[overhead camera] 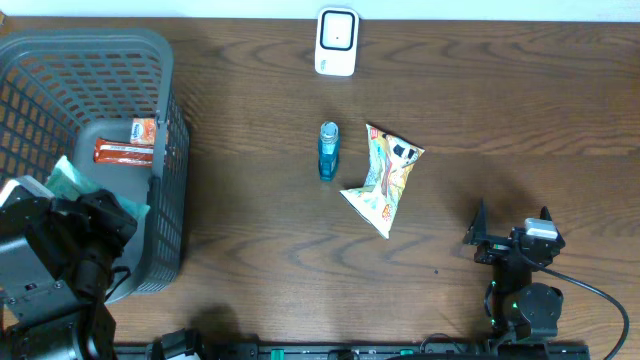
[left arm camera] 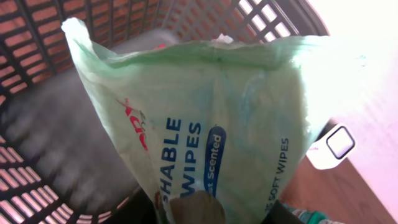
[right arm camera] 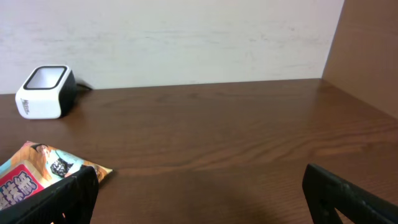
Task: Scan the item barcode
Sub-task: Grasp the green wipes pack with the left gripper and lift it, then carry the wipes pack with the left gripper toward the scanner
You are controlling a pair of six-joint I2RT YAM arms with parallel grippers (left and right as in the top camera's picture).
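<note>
Two snack packets in basket; left pincer clamps wipes pack; right pincer wide, empty.

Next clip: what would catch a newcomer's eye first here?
A green pack of wipes, held by the left gripper above the gray basket at the left of the table, fills the left wrist view. Mid-table, a blue bottle and a snack bag lie side by side, the white scanner beyond them at the far edge. The right gripper sits open, near right.
</note>
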